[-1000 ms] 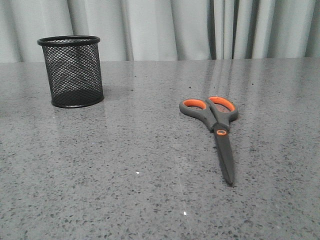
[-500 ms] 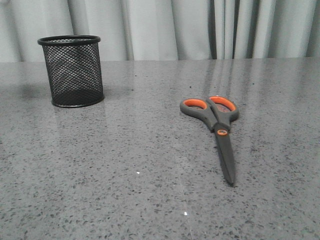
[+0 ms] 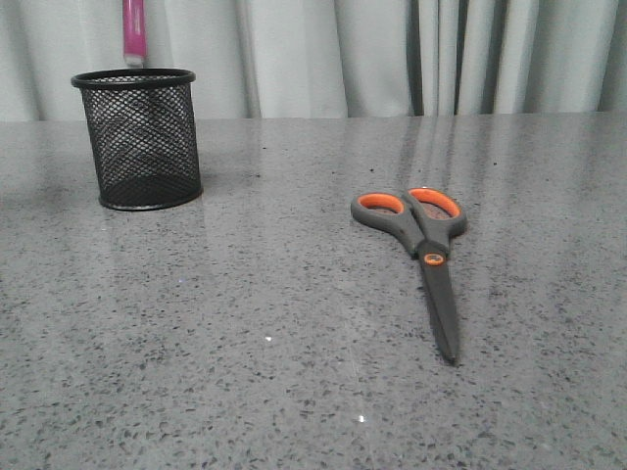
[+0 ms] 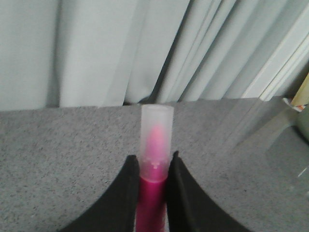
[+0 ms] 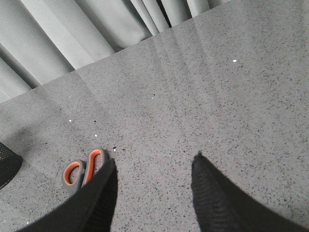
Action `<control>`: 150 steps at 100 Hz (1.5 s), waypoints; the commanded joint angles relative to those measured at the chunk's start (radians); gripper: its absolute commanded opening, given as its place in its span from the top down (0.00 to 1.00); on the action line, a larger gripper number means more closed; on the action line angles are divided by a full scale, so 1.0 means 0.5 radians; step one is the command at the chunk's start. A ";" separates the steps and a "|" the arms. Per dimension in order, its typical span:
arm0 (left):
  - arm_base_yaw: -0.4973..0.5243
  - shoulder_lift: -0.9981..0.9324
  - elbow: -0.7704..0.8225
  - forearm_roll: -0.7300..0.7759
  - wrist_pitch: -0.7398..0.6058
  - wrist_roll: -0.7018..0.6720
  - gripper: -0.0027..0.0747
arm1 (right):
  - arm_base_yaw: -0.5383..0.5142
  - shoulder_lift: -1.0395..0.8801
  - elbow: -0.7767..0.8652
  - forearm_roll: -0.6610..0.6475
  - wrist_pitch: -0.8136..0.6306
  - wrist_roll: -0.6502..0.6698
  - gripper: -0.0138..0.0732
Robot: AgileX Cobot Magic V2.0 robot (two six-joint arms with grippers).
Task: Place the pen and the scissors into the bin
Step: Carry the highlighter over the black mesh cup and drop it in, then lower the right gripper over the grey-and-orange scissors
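You're gripping the pen (image 4: 153, 193) in the left gripper (image 4: 152, 186), fingers closing tight on its pink barrel (pale end poking out), hanging it over the bin (image 3: 137, 137). Your right gripper (image 5: 153, 166) is gaping empty above the table (image 3: 245, 323); scissors (image 3: 421, 245) are lying flat, well apart from the bin.

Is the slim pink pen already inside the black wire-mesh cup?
No, in the front view the slim pink pen hangs above the black wire-mesh cup, its lower end just over the rim.
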 commanded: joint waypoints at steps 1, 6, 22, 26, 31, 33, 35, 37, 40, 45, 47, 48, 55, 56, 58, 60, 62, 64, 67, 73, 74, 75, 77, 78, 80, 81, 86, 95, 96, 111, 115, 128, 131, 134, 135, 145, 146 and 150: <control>-0.016 -0.029 -0.059 -0.103 0.069 0.091 0.98 | -0.006 0.033 -0.069 -0.010 -0.131 -0.028 0.47; -0.016 -0.015 -0.059 -0.102 0.065 0.148 0.98 | -0.006 0.033 -0.069 -0.010 -0.122 -0.028 0.47; -0.016 -0.001 -0.059 -0.012 0.069 0.198 0.96 | -0.006 0.033 -0.069 -0.010 -0.105 -0.028 0.47; -0.016 -0.001 -0.059 0.004 0.072 0.198 0.91 | -0.006 0.033 -0.069 -0.010 -0.105 -0.028 0.47; -0.016 -0.001 -0.059 0.008 0.077 0.198 0.83 | -0.006 0.033 -0.069 -0.010 -0.105 -0.028 0.47; -0.016 -0.001 -0.059 0.008 0.082 0.198 0.78 | -0.006 0.033 -0.069 -0.010 -0.105 -0.028 0.47; -0.016 -0.001 -0.059 0.008 0.094 0.198 0.73 | -0.006 0.033 -0.069 -0.010 -0.105 -0.028 0.47; -0.016 -0.001 -0.059 0.008 0.107 0.198 0.68 | -0.006 0.033 -0.069 -0.010 -0.105 -0.028 0.47; -0.016 -0.001 -0.059 0.008 0.115 0.198 0.61 | -0.006 0.033 -0.069 -0.010 -0.105 -0.028 0.47; -0.016 -0.001 -0.059 0.008 0.126 0.198 0.49 | -0.006 0.033 -0.069 -0.010 -0.105 -0.028 0.47; -0.016 -0.001 -0.059 0.004 0.135 0.198 0.44 | -0.006 0.033 -0.069 -0.010 -0.109 -0.028 0.47; -0.016 -0.004 -0.059 0.004 0.135 0.198 0.43 | -0.006 0.033 -0.069 -0.010 -0.109 -0.028 0.47; -0.007 -0.040 -0.059 -0.004 0.174 0.198 0.38 | -0.006 0.033 -0.069 -0.010 -0.135 -0.028 0.47; -0.004 -0.047 -0.059 -0.004 0.175 0.198 0.39 | -0.006 0.033 -0.069 -0.010 -0.140 -0.033 0.47; 0.002 -0.068 -0.059 -0.004 0.179 0.198 0.39 | -0.006 0.033 -0.069 -0.010 -0.157 -0.040 0.47; 0.008 -0.094 -0.059 -0.004 0.184 0.198 0.40 | -0.006 0.033 -0.069 -0.010 -0.169 -0.043 0.47; 0.017 -0.115 -0.059 -0.004 0.189 0.198 0.41 | -0.006 0.033 -0.074 -0.010 -0.189 -0.043 0.47; 0.024 -0.162 -0.059 -0.004 0.199 0.198 0.44 | -0.006 0.033 -0.093 -0.010 -0.208 -0.056 0.47; 0.038 -0.217 -0.059 -0.004 0.219 0.198 0.47 | -0.006 0.033 -0.127 -0.010 -0.216 -0.087 0.47; 0.080 -0.351 -0.059 -0.004 0.265 0.195 0.55 | -0.006 0.044 -0.243 -0.002 -0.216 -0.194 0.48; 0.084 -0.386 -0.059 -0.004 0.266 0.195 0.57 | -0.006 0.053 -0.259 0.002 -0.216 -0.205 0.48; 0.091 -0.404 -0.059 -0.004 0.274 0.187 0.58 | -0.006 0.058 -0.275 0.012 -0.216 -0.234 0.48; 0.100 -0.461 -0.059 -0.004 0.275 0.171 0.61 | -0.006 0.076 -0.324 0.032 -0.212 -0.266 0.48; 0.102 -0.499 -0.059 -0.004 0.275 0.164 0.62 | -0.006 0.083 -0.358 0.041 -0.211 -0.304 0.48; 0.107 -0.537 -0.059 -0.004 0.275 0.137 0.64 | -0.006 0.106 -0.413 0.071 -0.205 -0.370 0.49; 0.107 -0.574 -0.059 -0.004 0.275 0.128 0.65 | -0.006 0.125 -0.432 0.083 -0.194 -0.394 0.49; 0.110 -0.705 -0.059 0.013 0.275 0.057 0.68 | -0.006 0.208 -0.570 0.190 -0.143 -0.579 0.50; 0.064 -0.918 -0.059 0.109 0.285 -0.042 0.68 | -0.006 0.418 -0.843 0.499 0.029 -0.995 0.50; 0.049 -0.933 -0.059 0.136 0.285 -0.058 0.68 | -0.006 0.435 -0.863 0.547 0.043 -1.060 0.50; -0.198 -1.198 -0.033 0.377 0.246 -0.253 0.68 | 0.008 0.752 -1.184 0.831 0.177 -1.418 0.50; -0.265 -1.265 -0.009 0.396 0.246 -0.255 0.68 | 0.038 0.830 -1.249 0.841 0.213 -1.418 0.50; -0.436 -1.460 0.092 0.445 0.222 -0.260 0.68 | 0.242 1.070 -1.406 0.836 0.346 -1.418 0.50; -0.452 -1.514 0.124 0.445 0.191 -0.268 0.68 | 0.316 1.139 -1.442 0.827 0.374 -1.418 0.50; -0.456 -1.557 0.152 0.445 0.173 -0.273 0.68 | 0.362 1.195 -1.467 0.821 0.392 -1.418 0.50; -0.461 -1.567 0.159 0.445 0.159 -0.274 0.68 | 0.393 1.210 -1.473 0.811 0.396 -1.418 0.50; -0.461 -1.698 0.254 0.450 0.068 -0.274 0.68 | 0.613 1.421 -1.546 0.592 0.421 -1.172 0.50; -0.461 -1.715 0.267 0.455 0.060 -0.274 0.68 | 0.629 1.451 -1.550 0.561 0.427 -1.139 0.50; -0.461 -1.760 0.298 0.455 0.023 -0.274 0.68 | 0.725 1.524 -1.571 0.346 0.448 -0.924 0.50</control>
